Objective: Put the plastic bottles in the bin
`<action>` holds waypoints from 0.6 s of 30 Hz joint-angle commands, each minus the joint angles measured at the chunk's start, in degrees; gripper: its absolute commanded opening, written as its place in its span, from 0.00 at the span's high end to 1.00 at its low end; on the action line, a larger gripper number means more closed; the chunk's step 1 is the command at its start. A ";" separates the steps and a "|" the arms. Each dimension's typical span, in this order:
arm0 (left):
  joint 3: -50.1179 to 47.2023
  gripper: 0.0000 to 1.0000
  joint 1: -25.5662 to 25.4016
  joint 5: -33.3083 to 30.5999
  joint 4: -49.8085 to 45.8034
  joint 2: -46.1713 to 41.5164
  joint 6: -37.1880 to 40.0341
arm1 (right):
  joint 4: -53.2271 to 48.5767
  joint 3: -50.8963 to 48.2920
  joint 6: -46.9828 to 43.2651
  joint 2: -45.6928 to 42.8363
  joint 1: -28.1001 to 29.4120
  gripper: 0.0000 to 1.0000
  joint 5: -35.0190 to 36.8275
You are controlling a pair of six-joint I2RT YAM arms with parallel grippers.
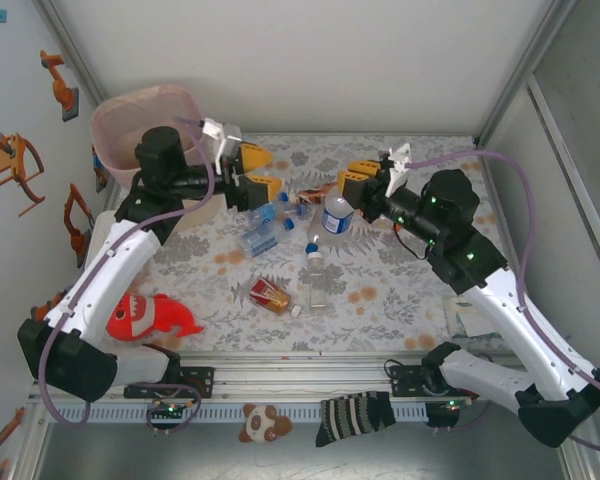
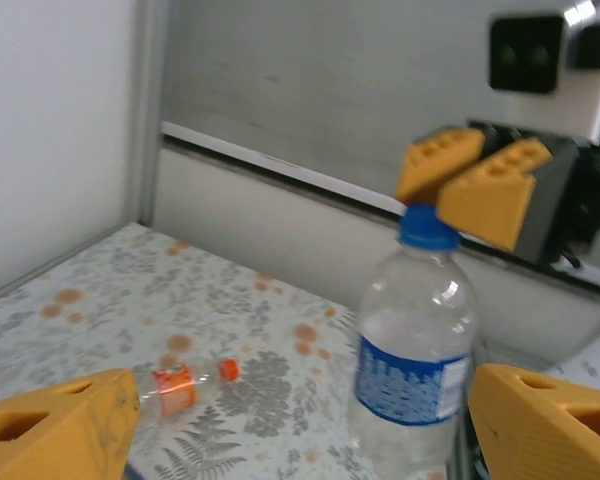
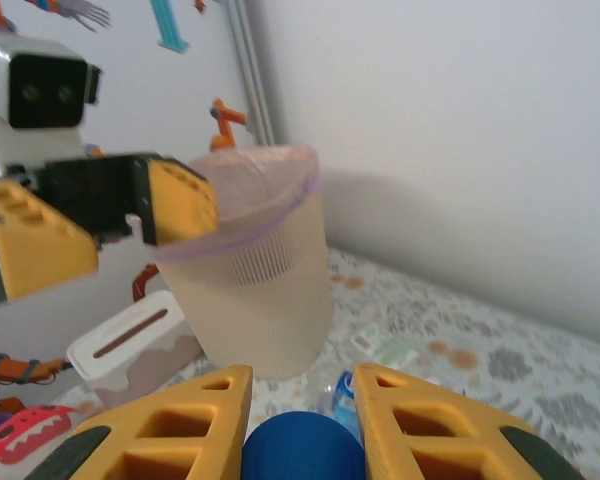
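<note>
Right gripper (image 3: 298,390) clamps the upright bottle (image 2: 415,370) by its cap (far middle of the table (image 1: 400,310)); left gripper (image 2: 300,425) gapes wide, still short of it.

Floral table (image 1: 410,270) bears plastic bottles (image 1: 317,282), bin (image 1: 113,112); toy shark (image 1: 150,315).

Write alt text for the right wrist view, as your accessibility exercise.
The jaws of the right gripper clamp a blue-capped bottle. Behind stands the beige bin with its pink liner; the left gripper, jaws open, hangs at the picture's left.
</note>
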 commanded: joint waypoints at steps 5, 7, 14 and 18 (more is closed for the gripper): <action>4.96 0.08 -6.92 5.41 -3.42 2.32 7.70 | 6.89 3.84 -3.39 1.02 0.35 0.95 -10.09; 5.23 0.07 -8.39 5.89 -3.52 2.87 8.19 | 7.54 4.24 -4.27 1.23 0.40 0.98 -13.83; 8.30 0.05 -13.15 6.72 -7.77 5.38 11.16 | 11.68 5.01 -2.54 1.04 0.52 1.00 -19.39; 8.73 0.07 -15.13 6.64 -8.52 6.51 12.09 | 13.69 5.35 -1.46 0.78 0.91 1.00 -18.91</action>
